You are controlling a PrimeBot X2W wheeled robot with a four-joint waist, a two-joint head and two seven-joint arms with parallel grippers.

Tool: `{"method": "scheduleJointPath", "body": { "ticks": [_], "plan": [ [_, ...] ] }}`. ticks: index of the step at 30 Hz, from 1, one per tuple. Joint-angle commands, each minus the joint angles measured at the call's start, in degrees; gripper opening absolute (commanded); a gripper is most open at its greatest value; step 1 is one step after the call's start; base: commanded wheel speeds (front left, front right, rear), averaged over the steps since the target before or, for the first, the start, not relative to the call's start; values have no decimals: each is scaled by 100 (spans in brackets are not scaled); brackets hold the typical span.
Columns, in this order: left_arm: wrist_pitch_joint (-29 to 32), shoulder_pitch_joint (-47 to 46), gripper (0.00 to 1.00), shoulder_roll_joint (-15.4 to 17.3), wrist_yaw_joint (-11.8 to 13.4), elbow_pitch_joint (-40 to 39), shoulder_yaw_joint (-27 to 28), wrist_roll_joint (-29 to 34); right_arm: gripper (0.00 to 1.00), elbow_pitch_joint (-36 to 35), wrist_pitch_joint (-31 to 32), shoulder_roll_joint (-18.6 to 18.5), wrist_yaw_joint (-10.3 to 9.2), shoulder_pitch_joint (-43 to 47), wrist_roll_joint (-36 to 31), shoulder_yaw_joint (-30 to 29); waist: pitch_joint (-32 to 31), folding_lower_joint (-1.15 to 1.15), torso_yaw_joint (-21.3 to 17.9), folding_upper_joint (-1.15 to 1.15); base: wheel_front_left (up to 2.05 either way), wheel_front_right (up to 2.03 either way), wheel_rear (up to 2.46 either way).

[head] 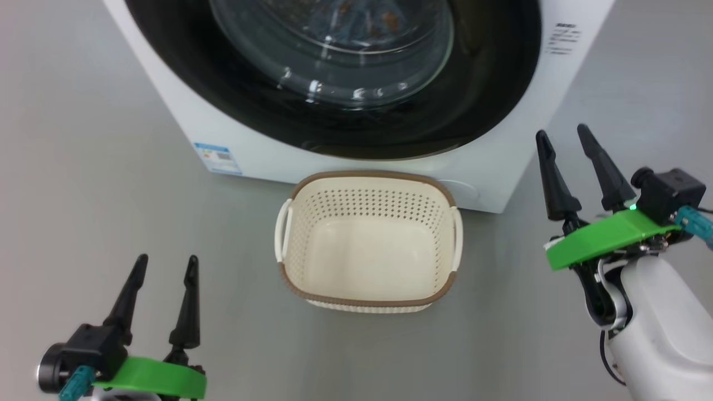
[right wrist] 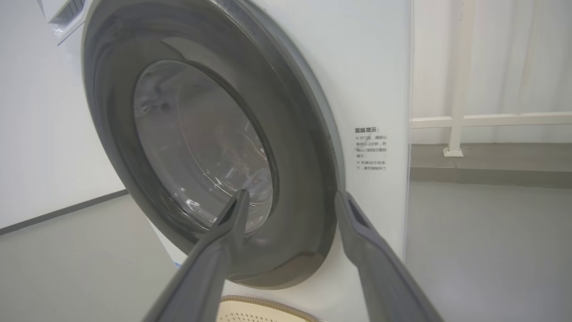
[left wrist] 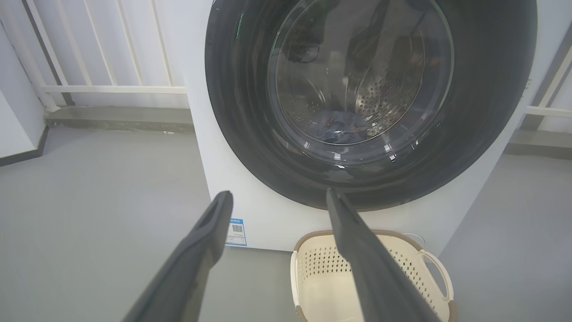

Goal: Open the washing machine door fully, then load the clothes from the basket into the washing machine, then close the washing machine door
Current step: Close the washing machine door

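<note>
While left fingers (head: pixel 129 292) and right fingers (head: pixel 554 184) gape, glossy black door (head: pixel 490 83) shut (blue clothes (left wrist: pixel 335 127) inside).

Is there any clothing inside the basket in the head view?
No, the basket is empty, its bare cream floor and perforated walls in plain sight.

Here's the right gripper (right wrist: pixel 292 193), two dark fingers spread wide with nothing between them. It rises in front of the lower part of the washing machine door (right wrist: pixel 210 156), one tip over its glass window (right wrist: pixel 178 116) and the other at its right edge. The door sits flush against the white washing machine (right wrist: pixel 375 67), with a small block of printed text (right wrist: pixel 371 150) just right of it. Below the door the basket (right wrist: pixel 263 306) pokes in its brown rim, and well to the door's right grey floor (right wrist: pixel 491 241) runs to a white railing (right wrist: pixel 460 120).
</note>
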Motion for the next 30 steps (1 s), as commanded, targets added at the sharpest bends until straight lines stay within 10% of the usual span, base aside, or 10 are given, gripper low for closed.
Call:
{"method": "scheduleJointPath", "body": {
  "ticks": [1,30],
  "plan": [
    [-36,-6,100,185,4,-72,213,40,100,-162,-28,19,-16,121,46,41,-247,1,-288,0,0,0,0],
    [-36,409,100,570,4,103,779,48,100,-291,-28,-84,-16,1449,-3,-23,-927,1,-1799,0,0,0,0]
  ]
}}
